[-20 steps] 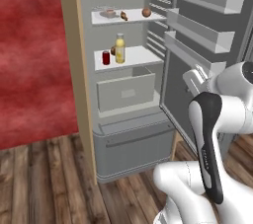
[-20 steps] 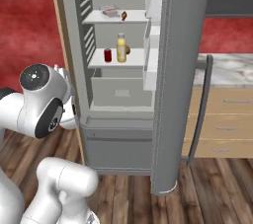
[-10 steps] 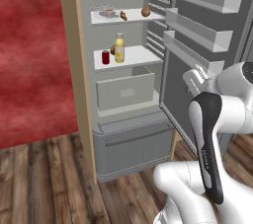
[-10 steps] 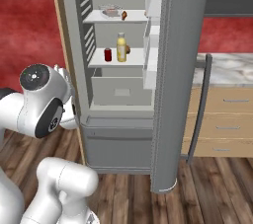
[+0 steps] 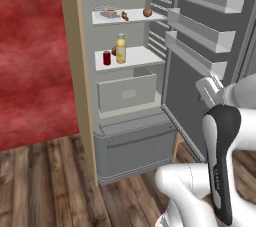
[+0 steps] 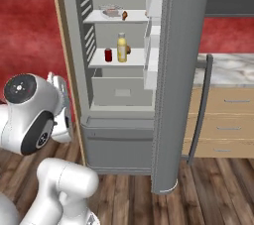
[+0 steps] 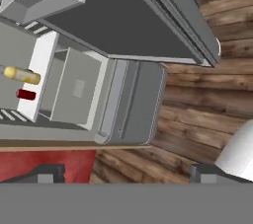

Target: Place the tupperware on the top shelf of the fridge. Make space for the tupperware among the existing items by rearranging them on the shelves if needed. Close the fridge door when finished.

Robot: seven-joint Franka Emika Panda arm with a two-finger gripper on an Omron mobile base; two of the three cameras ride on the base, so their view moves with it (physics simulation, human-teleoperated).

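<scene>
Kitchen: fridge (image 6: 124, 140), drawer counter (image 6: 225, 115).

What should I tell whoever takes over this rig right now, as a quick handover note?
Gripper: open, holding nothing, clear of the fridge.
Tupperware: already on the top shelf, beside a small brown piece and a round brown fruit.
Red can and yellow bottle: on the shelf below.
Done: placement.
Left: close the fridge door, which stands wide open.
</scene>
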